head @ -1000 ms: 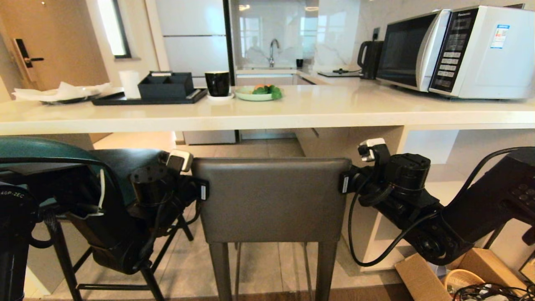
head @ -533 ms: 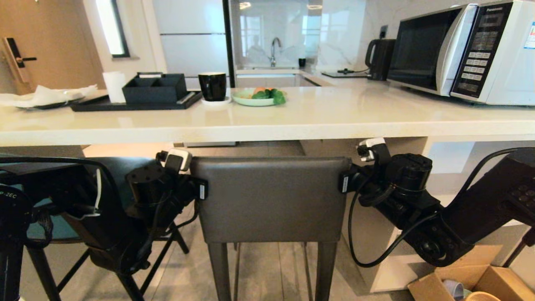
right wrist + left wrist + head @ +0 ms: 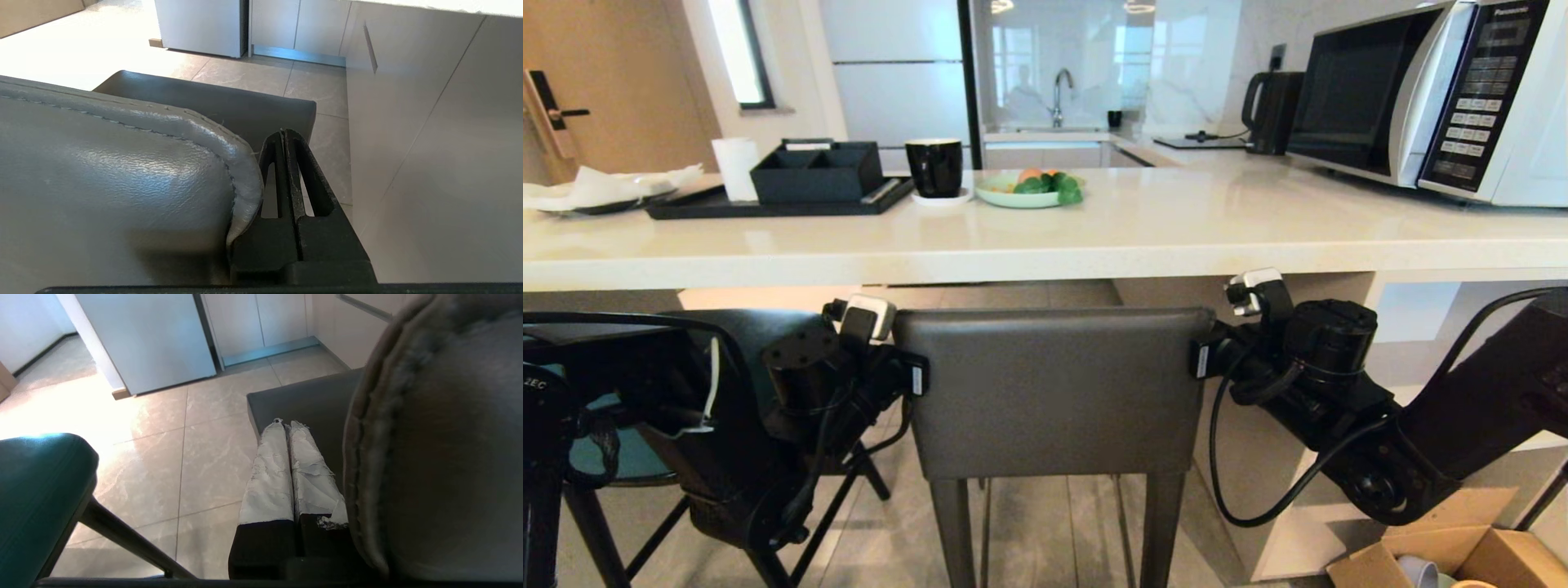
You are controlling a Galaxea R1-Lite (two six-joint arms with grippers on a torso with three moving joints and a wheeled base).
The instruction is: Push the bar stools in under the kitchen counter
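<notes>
Centre of the head frame: grey stool (image 3: pixel 1052 392), square back upright, straight legs running down to the lower edge, top of the back just below the front lip of the worktop (image 3: pixel 1045 245) that spans the frame above it. Left claw (image 3: pixel 286 428) pressed against the left side of the grey back, taped fingers (image 3: pixel 269 473) closed tight together with nothing between them, tips reaching over the seat. Right claw (image 3: pixel 282 136) against the right side of the same back, black fingers (image 3: pixel 302 175) likewise closed flat together and holding nothing, a pale cabinet panel (image 3: pixel 429 143) close beside it. Both arms bracketing the stool from either side in the head frame, left at middle left, right at middle right. Teal stool (image 3: pixel 596 449) at lower left, mostly hidden behind the left arm, thin black legs splayed on the tiled floor (image 3: pixel 1045 531). On the worktop, upper left: black tray (image 3: pixel 768 204) with a dark organiser box, black mug (image 3: pixel 934 166), green plate (image 3: pixel 1025 194) of food. Upper right: microwave (image 3: pixel 1437 98) and black kettle (image 3: pixel 1270 110). Cardboard box (image 3: pixel 1445 555) at lower right.
</notes>
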